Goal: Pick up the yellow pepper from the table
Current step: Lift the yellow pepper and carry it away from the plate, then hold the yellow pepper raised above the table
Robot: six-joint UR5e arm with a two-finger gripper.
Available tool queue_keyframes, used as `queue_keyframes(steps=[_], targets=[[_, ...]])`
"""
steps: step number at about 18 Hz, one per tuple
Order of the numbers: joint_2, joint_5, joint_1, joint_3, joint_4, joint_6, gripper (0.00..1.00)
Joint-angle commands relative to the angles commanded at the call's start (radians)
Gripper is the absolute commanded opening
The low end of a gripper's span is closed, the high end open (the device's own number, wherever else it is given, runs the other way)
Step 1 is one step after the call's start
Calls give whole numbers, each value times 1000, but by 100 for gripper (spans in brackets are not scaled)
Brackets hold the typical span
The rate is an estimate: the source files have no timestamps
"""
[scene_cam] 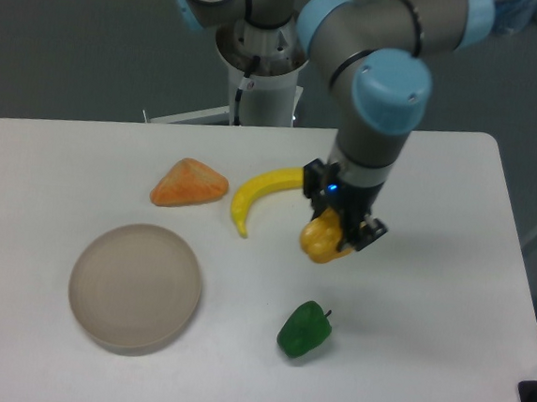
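Grasp apparently done: end effector (pixel 333 237) closed on the yellow pepper (pixel 321 240) (beside banana (pixel 261 196)); lifted off table (pixel 429 300).

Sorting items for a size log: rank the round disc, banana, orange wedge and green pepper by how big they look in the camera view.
1. round disc, clearly largest.
2. banana and orange wedge: the banana is longer, the wedge bulkier, so no ranking between them.
3. green pepper, smallest, though nearer the camera.
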Motion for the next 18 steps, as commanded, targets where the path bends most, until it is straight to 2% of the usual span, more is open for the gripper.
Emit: queue_keyframes(steps=[6, 10, 14, 18], targets=[[-5, 89, 35, -21, -5, 133, 11], [-26, 92, 89, -29, -2, 261, 12], [-69, 87, 92, -31, 35, 264, 12], [-74, 89, 89, -34, 48, 262, 12]])
